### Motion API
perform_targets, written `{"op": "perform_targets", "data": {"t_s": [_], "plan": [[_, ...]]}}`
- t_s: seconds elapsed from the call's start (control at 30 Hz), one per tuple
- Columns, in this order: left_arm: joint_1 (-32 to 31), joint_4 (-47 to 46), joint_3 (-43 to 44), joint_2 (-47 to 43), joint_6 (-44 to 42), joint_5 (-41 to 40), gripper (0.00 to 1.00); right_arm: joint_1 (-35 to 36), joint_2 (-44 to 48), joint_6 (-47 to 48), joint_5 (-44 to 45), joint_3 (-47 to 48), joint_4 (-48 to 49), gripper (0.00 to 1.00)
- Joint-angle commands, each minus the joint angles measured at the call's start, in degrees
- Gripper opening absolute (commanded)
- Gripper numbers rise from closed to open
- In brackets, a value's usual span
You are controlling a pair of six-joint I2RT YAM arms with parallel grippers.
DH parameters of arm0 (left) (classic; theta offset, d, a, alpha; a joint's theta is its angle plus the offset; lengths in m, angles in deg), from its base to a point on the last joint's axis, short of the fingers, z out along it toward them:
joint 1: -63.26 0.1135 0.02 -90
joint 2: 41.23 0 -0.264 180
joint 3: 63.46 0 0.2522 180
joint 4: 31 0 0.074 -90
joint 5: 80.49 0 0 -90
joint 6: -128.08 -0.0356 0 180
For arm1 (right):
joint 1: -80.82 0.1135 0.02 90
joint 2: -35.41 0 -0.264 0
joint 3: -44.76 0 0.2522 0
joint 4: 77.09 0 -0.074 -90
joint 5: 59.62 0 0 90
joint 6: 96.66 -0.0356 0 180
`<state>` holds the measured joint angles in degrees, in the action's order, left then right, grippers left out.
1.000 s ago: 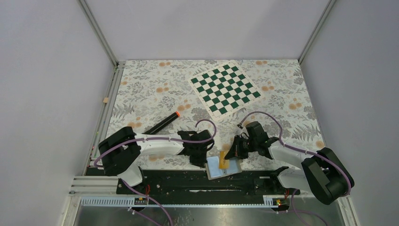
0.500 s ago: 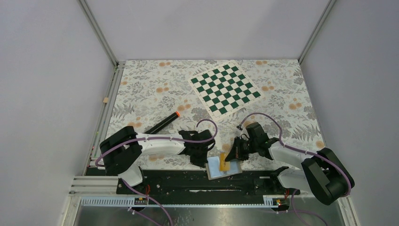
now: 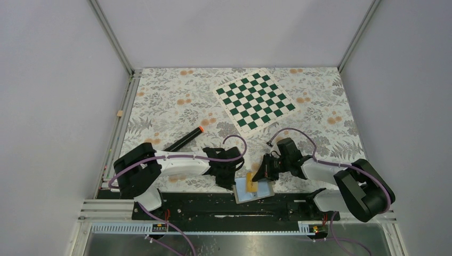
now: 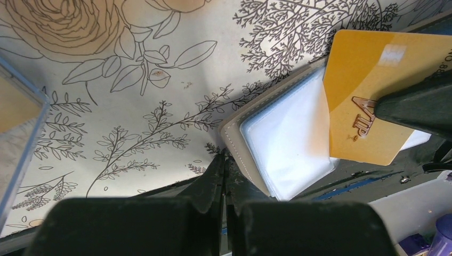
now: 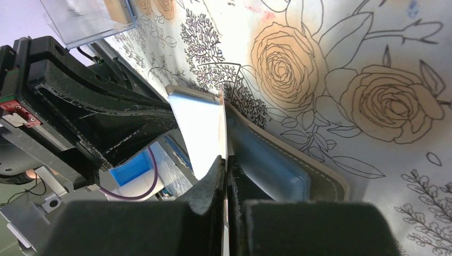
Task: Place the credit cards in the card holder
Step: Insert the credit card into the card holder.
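The right gripper (image 5: 225,160) has its jaws pressed together on a credit card (image 4: 362,96), pinching it near one end. The orange-yellow card bears the letters VIP. It stands tilted over the open card holder (image 4: 282,154). Along its lower edge the colour shows just as strong, in front of the pockets, so that edge is not yet inside. The whole card is still out.

The holder lies opened flat with its pale blue-grey pockets up and its grey cover showing as a rim around them. No card shows in its pockets.

The left gripper (image 4: 224,160) has its jaws closed tight, and their tips touch the holder's left edge close to the far corner. Whether the cover is caught between them cannot be told.

Just left of the holder, beyond the left gripper, stands a clear plastic tray (image 4: 24,128). Something flat and orange-yellow shows in it, too little of it to name.

From above, the holder (image 3: 256,193) lies at the near edge of the flowered table (image 3: 170,101), between the two grippers. A black marker (image 3: 184,140) with an orange tip lies well to the holder's far left. A green-and-white chessboard (image 3: 255,101) lies far behind the holder.
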<state>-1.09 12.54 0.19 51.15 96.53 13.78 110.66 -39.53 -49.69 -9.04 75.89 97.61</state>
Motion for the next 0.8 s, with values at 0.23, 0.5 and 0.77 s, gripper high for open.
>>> {"op": "perform_targets", "data": {"t_s": [0.23, 0.5, 0.77], "plan": [[-0.79, -0.07, 1.11, 2.63, -0.62, -2.06, 0.00, 0.06, 6.28, 1.36, 0.54, -2.80, -9.09, 0.00], [-1.15, 0.25, 1.64, 3.21, -0.86, -2.14, 0.00, 0.03, 3.39, 0.70, -1.14, -4.17, -8.06, 0.00], [-1.39, 1.96, 3.25, 4.14, -1.51, -2.82, 0.00, 0.04, -5.20, 0.97, -4.13, -1.95, -2.86, 0.00]]}}
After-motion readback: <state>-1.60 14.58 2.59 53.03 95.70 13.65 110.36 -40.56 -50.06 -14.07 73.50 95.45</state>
